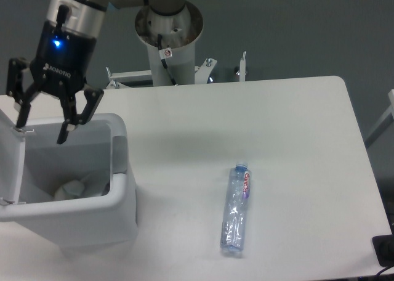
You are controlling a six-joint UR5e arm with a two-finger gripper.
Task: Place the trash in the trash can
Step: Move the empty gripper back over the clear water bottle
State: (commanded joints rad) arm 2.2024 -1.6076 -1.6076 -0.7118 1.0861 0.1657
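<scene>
1. The bottle (236,211) lies nearest the camera on the counter (295,139), well apart from the bin. Its long axis runs almost 12 to 6 o'clock, leaning slightly, with the cap end at 12 and the base at 6.
2. It is clear, crushed plastic with a red label just below the neck, flat on its side and touching nothing else.
3. The bin (120,188) stands at the bottle's 9 o'clock, lid swung open at its left edge. A pale crumpled wrapper (72,187) rests inside on the bottom, so I judge that piece done and the bottle the one left.
4. Farthest back, the fingers (45,121) hang spread wide and empty over the bin's far left rim.
5. From them the bottle lies toward 4 o'clock, well away across the counter. A grasp would likely need them turned only a little to close across the bottle's narrow width.
</scene>
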